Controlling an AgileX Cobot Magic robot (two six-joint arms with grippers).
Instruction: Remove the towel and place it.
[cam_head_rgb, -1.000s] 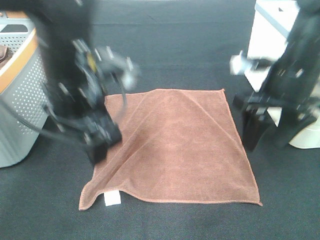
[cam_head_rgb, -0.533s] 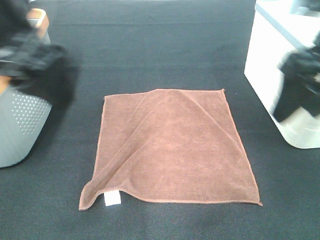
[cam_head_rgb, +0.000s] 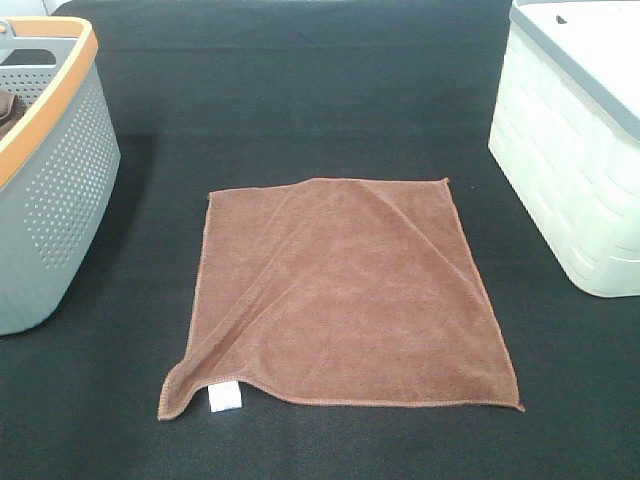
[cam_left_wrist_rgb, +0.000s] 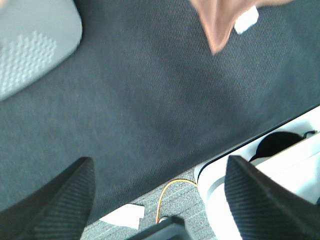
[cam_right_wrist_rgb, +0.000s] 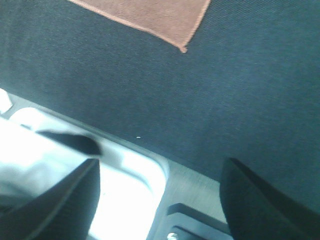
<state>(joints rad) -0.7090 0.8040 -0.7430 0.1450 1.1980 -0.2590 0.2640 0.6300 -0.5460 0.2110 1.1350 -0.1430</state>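
The towel (cam_head_rgb: 345, 295) is lying flat on the dark worktop (cam_head_rgb: 300, 100), well clear of both end effectors, left (cam_left_wrist_rgb: 157, 192) and right (cam_right_wrist_rgb: 160, 195), each spread wide, gripping nothing.

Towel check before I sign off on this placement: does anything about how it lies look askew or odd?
Mostly fine: the towel lies spread on the dark mat, between the grey basket and the white bin. Only its corner by the white tag is curled up, and soft creases run across it.

Black ribbed fingers (cam_left_wrist_rgb: 55, 200), wedge-shaped, apparently finely textured
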